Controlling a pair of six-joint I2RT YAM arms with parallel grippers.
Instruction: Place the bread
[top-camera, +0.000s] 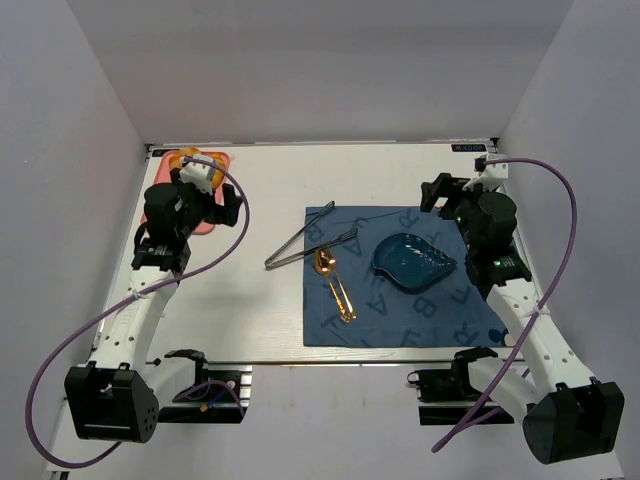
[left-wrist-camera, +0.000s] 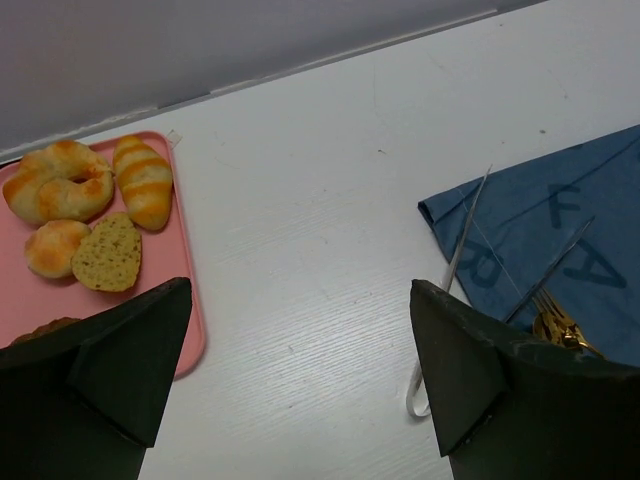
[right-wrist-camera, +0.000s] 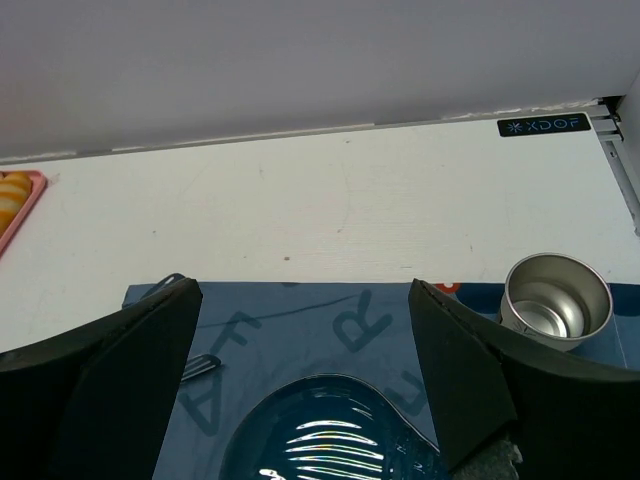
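Note:
The bread (left-wrist-camera: 143, 180), a small oval roll with golden-orange and paler stripes, lies on the pink tray (left-wrist-camera: 190, 330) at the table's far left, among other baked pieces. The right wrist view catches its edge, the bread (right-wrist-camera: 12, 195), at the far left. My left gripper (left-wrist-camera: 298, 285) hangs open over bare table just right of the tray, nothing between its fingers; from above, the left gripper (top-camera: 205, 190) covers most of the tray (top-camera: 225, 160). The blue dish (top-camera: 413, 262) sits on the blue cloth. My right gripper (right-wrist-camera: 305, 285) is open and empty above the dish's (right-wrist-camera: 330, 430) far edge.
A ring-shaped bun (left-wrist-camera: 60, 180), a small round bun (left-wrist-camera: 55, 248) and a cut brown slice (left-wrist-camera: 107, 252) share the tray. Metal tongs (top-camera: 300, 245) lie across the blue cloth's (top-camera: 400, 310) left edge, beside a gold fork and spoon (top-camera: 335, 285). A steel cup (right-wrist-camera: 555, 300) stands right of the dish. Walls enclose three sides.

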